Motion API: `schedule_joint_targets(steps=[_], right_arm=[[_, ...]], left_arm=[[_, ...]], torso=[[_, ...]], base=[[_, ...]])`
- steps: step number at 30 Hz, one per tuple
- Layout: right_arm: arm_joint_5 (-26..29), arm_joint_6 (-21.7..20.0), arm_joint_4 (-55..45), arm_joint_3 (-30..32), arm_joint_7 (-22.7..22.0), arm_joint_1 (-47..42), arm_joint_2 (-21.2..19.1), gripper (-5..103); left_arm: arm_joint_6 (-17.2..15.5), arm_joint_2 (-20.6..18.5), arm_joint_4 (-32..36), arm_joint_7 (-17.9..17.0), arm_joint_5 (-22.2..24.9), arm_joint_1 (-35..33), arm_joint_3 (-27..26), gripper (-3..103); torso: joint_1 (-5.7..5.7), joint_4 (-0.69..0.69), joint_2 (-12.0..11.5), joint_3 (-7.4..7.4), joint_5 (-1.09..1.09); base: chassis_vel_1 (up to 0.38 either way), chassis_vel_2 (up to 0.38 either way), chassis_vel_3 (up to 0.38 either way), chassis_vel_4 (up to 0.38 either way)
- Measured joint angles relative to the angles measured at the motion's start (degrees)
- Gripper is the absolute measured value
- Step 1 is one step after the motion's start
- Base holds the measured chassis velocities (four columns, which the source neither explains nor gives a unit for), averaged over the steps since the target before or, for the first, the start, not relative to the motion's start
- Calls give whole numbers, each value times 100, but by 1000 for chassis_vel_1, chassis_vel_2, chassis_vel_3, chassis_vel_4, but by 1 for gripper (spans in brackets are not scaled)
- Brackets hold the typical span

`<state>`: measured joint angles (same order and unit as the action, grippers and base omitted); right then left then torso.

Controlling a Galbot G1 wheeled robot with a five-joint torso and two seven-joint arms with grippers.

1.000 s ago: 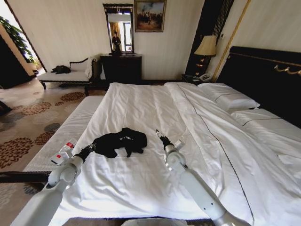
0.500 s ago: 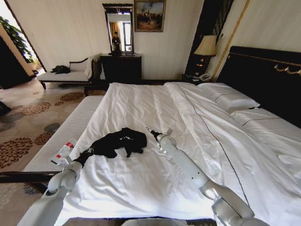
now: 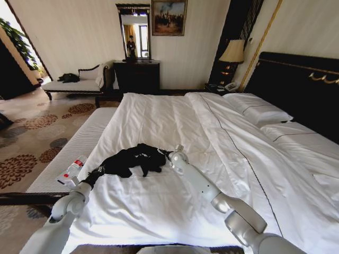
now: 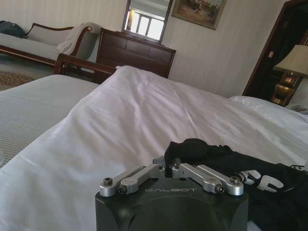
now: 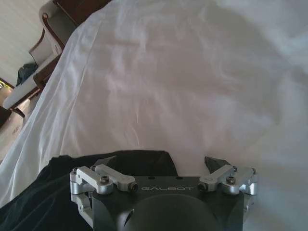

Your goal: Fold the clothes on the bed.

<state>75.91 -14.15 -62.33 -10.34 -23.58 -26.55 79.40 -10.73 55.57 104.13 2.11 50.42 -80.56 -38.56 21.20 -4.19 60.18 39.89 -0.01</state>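
- Right gripper [image 3: 168,154] has swung in to the black T-shirt [image 3: 135,159], jaws open over its edge.
- Left gripper [image 3: 99,171] pinches the shirt's other end.
- Shirt lies crumpled on the bed [image 3: 159,116]; spreading looks imminent.

White arms [image 3: 206,188], black Galbot-marked wrists.

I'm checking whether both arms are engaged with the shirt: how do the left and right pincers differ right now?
The left pincer is shut on an edge of the black T-shirt at its left end; the right pincer is open, with shirt fabric between its fingers at the right end, not clamped. The left arm comes in low from the bed's near-left edge; the right reaches diagonally across the duvet. Both sit at the shirt.
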Motion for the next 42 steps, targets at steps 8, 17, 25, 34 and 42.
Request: schedule_joint_targets(steps=[8,17,25,34,42], right_arm=[[-71,376,-2,68,685,-2,50,72],[-77,120,-172,-42,266,-47,57,39],[-65,4,-339,-93,45,-63,33,22],[9,-79,-473,-119,72,-140,43,55],[5,-93,-531,-162,187,-166,49,30]], left_arm=[[-16,-28,30,-43,0,-5,-39,1],[-33,9,29,-67,-8,-70,-156,1],[-39,68,27,-68,-36,-120,-236,1],[-45,105,4,-73,-78,-114,-242,1],[-50,96,-12,-86,-80,-83,-262,1]], torso=[[0,0,0,0,0],[0,0,0,0,0],[0,0,0,0,1],[0,0,0,0,0],[0,0,0,0,1]], base=[[0,0,0,0],[0,0,0,0],[0,0,0,0],[0,0,0,0],[0,0,0,0]])
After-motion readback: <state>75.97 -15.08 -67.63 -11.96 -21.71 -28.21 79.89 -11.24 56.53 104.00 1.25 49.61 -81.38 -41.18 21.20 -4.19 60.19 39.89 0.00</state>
